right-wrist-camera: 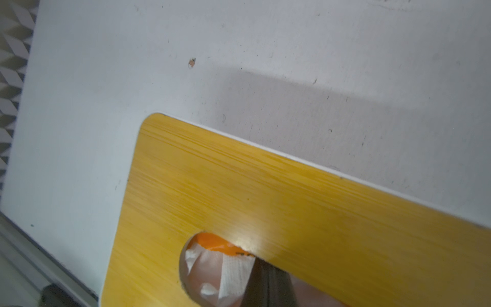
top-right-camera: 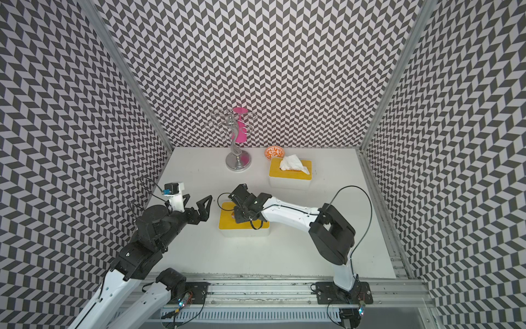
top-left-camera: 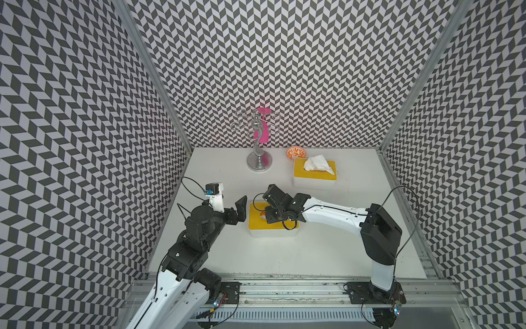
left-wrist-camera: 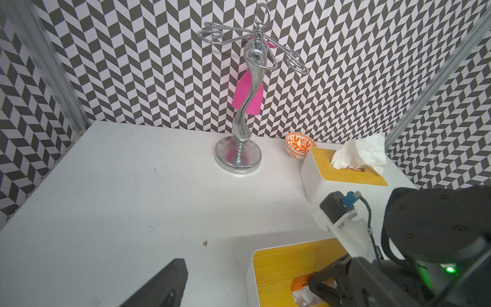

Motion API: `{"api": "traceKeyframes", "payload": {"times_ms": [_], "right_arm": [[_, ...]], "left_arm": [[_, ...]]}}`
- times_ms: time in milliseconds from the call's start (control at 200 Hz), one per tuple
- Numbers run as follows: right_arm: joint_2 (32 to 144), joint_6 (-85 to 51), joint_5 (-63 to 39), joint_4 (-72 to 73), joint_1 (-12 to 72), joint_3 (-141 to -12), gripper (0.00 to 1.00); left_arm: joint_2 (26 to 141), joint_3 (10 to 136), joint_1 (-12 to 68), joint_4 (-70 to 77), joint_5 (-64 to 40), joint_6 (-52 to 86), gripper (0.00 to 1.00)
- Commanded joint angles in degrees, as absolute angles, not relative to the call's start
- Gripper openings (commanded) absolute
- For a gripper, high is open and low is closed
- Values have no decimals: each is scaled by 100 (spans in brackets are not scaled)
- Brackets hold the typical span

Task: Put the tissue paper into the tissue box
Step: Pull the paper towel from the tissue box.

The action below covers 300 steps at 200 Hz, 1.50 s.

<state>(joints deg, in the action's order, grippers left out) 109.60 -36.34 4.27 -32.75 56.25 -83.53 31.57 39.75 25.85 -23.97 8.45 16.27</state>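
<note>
Right wrist view: the right gripper [right-wrist-camera: 265, 281] has its jaws closed tight, tips sunk in the oval slot [right-wrist-camera: 207, 265] of the tissue box [right-wrist-camera: 292, 199]. They rest against the tissue paper [right-wrist-camera: 231, 273], which lies crumpled below the yellow lid, inside the slot. We cannot tell whether any paper is pinched. We judge the closed tips serve as a slim ram suited to the narrow opening.

In both top views the box sits about mid-table. The left gripper [top-right-camera: 196, 205] hangs just beside the box's left end, jaws wide, holding nothing; it is held clear of the box. A second box [top-left-camera: 313, 174] near the table's far edge has a loose tissue [top-left-camera: 317, 163] standing out of it.
</note>
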Motion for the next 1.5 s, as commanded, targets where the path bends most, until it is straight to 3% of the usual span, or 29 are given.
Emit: {"api": "traceKeyframes", "payload": {"times_ms": [0, 696, 886, 1086, 1427, 1462, 1497], "right_arm": [[11092, -3595, 435, -3411, 5676, -8500, 0], [10262, -3473, 462, -3075, 5677, -8578, 0], [10164, -3217, 210, -3189, 5678, -8661, 28], [9391, -2598, 161, -3207, 5725, -8559, 42], [7375, 1809, -55, -1705, 5866, -6402, 47], [7217, 2264, -137, -1473, 5871, -6136, 50], [7062, 2678, -133, -1233, 5890, -5872, 59]], "left_arm": [[3094, 3942, 2595, -2304, 835, 1600, 100], [3095, 3920, 2593, -2296, 848, 1634, 100], [3094, 3903, 2594, -2303, 835, 1635, 100], [3051, 3928, 2593, -2329, 884, 1652, 100], [2536, 3902, 2594, -2373, 1278, 1769, 100], [2494, 3902, 2593, -2382, 1312, 1775, 100], [2455, 3889, 2594, -2382, 1348, 1784, 100]]}}
